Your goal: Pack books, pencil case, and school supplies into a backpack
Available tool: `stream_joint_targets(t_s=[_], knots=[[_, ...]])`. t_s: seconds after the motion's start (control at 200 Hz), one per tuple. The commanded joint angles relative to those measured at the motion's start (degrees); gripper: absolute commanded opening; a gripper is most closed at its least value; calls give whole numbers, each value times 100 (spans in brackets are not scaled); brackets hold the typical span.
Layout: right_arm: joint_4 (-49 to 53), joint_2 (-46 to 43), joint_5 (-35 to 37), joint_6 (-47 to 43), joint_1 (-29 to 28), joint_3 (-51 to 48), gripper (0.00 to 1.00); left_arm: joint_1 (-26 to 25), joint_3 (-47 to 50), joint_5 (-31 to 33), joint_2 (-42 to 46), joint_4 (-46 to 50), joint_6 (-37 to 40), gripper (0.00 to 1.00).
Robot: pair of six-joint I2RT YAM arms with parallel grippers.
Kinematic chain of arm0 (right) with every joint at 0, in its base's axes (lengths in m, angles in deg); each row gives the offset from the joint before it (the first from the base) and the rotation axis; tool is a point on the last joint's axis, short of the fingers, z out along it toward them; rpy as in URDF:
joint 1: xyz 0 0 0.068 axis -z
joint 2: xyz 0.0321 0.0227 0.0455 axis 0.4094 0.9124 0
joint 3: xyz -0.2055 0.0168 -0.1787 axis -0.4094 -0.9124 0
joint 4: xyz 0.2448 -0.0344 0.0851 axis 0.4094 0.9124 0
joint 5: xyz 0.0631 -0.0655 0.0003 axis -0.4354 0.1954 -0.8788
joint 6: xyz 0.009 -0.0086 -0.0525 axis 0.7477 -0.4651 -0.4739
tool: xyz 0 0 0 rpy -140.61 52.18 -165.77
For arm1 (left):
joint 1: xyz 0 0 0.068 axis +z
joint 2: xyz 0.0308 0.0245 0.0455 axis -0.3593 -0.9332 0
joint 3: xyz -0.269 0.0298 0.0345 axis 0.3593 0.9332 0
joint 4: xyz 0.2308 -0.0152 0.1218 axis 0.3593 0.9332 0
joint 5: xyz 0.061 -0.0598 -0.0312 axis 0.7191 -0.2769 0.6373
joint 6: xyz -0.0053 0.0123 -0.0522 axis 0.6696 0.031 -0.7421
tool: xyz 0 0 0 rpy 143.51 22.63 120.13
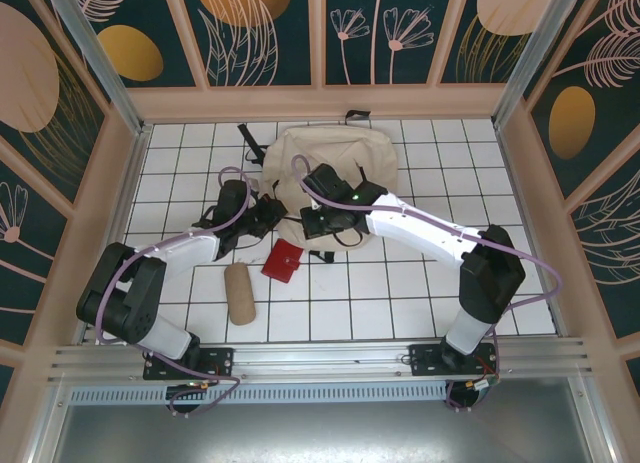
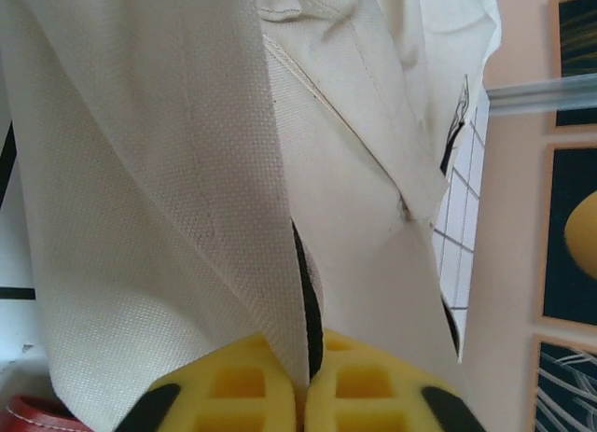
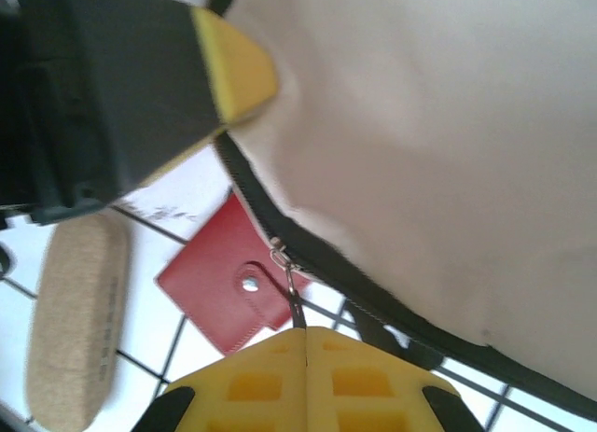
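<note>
At the near edge of the backpack (image 1: pixel 340 158), I have my left claw (image 2: pixel 303 390) pinched shut on a fold of its cream fabric and my right claw (image 3: pixel 306 339) closed tight on the zipper pull (image 3: pixel 291 292). Just in front of the backpack on the table (image 1: pixel 400 303) lies the red school supplies square (image 1: pixel 283 260), with the tan pencil case (image 1: pixel 239 293) beside it, farther from the bag.
</note>
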State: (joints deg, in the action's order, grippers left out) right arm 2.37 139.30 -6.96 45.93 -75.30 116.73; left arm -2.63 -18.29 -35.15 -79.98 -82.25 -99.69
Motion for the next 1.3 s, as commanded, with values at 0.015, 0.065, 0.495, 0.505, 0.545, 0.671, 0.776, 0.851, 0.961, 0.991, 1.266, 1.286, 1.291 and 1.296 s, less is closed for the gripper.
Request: stream_joint_targets(t_s=[0.015,0.065,0.495,0.505,0.545,0.671,0.776,0.851,0.961,0.991,1.266,1.286,1.291,1.296], knots=[[1068,-58,869,198,-149,120,0,23,116,513,7,25,18,0],[1308,-72,1149,267,-164,121,0,15,127,578,2,42,3,0],[2383,-170,2796,685,-152,262,0,22,26,1375,35,536,227,0],[2399,-170,2812,692,-145,255,0,17,22,1394,38,556,233,0],[2471,-173,2907,719,-110,237,0,22,13,1488,58,612,256,0],[2708,-162,3232,799,25,166,0,30,25,1648,116,723,290,0],[2746,-145,3411,753,226,39,0,30,80,1735,150,757,287,0],[2719,-100,3610,703,388,-80,0,39,117,1805,186,784,274,0],[2685,-36,3888,653,630,-207,0,49,157,1893,251,853,284,0],[2666,-23,3929,638,701,-233,0,50,167,1904,264,868,299,0],[2066,103,4002,430,1360,-502,0,183,214,1951,289,895,390,0],[2017,126,3952,385,1376,-496,0,207,200,1959,292,904,411,0],[1988,128,3936,364,1377,-495,0,211,199,1959,288,906,421,0],[1964,128,3927,345,1378,-504,0,217,198,1959,291,907,426,0]])
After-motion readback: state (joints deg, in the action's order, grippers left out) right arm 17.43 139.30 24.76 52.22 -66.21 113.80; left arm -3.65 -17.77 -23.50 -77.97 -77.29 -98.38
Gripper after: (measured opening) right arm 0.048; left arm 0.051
